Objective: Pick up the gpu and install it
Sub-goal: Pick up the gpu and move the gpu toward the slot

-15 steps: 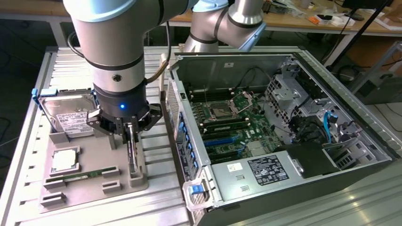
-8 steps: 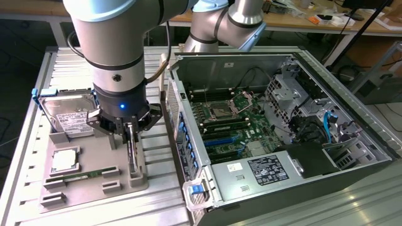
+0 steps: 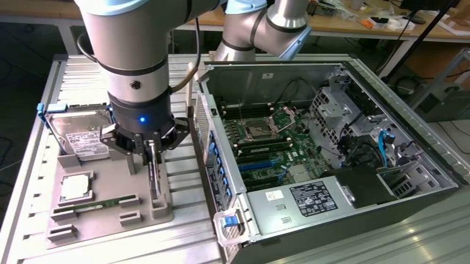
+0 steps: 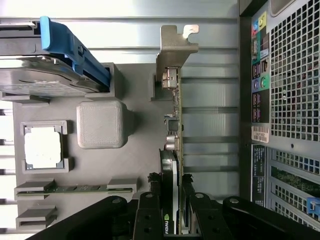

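robot gripper (image 3: 151, 162) clamped on the gpu (image 3: 155, 184), which stands on edge in its slot, along the edge of the gray tray (image 3: 110, 181) nearest the open computer case (image 3: 264, 82).

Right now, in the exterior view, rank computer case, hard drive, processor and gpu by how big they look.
1. computer case
2. hard drive, partly hidden
3. processor
gpu: seen edge-on, so unsure against the processor.
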Controlling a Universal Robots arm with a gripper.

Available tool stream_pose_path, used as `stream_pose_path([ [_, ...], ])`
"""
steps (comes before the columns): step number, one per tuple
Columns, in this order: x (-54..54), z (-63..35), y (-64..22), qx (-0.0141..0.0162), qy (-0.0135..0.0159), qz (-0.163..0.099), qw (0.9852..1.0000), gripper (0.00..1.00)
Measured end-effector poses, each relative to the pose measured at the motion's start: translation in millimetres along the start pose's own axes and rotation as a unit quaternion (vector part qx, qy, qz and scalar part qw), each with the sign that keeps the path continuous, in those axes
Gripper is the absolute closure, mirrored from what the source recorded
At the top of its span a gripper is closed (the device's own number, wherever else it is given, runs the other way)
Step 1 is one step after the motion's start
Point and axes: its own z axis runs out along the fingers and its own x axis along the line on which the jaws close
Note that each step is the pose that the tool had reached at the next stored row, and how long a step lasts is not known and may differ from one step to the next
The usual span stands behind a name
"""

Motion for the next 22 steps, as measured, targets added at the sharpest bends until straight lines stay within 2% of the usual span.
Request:
stream_pose_path([
  [22, -0.6, -23.4, 1.1, 0.0, 0.0, 0.0, 1.0, 0.73],
])
